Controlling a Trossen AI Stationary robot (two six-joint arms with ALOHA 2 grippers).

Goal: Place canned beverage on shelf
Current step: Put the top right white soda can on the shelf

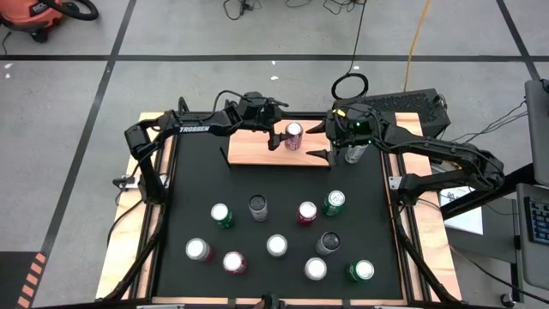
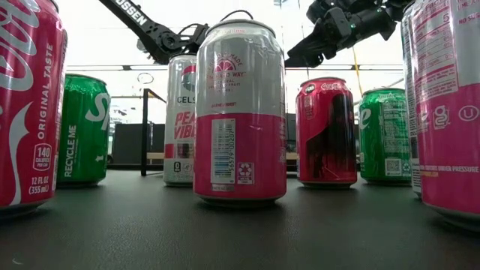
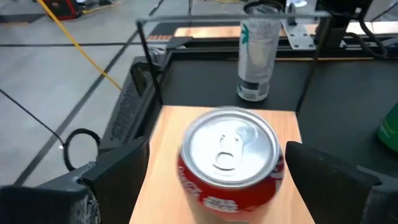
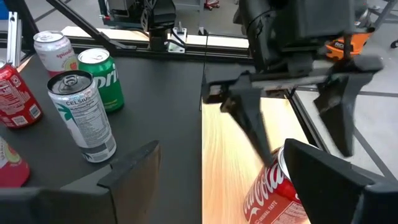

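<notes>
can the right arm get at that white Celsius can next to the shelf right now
Probably yes. The right gripper hangs open near the white can, which stands alone on the mat off the shelf's end. The left gripper is busy at the red can.

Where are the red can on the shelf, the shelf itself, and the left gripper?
red can (image 3: 229,149), left wrist view, its silver lid.
shelf (image 1: 253,148), high view, bare board.
left gripper (image 1: 276,137), high view, between open fingers.

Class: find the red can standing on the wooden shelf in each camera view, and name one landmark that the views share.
High view: red can on the shelf, between the left gripper's fingers.
Low view: not visible.
Left wrist view: can centre foreground, top up.
Right wrist view: can at the lower edge.
Shared landmark: the shelf.
</notes>
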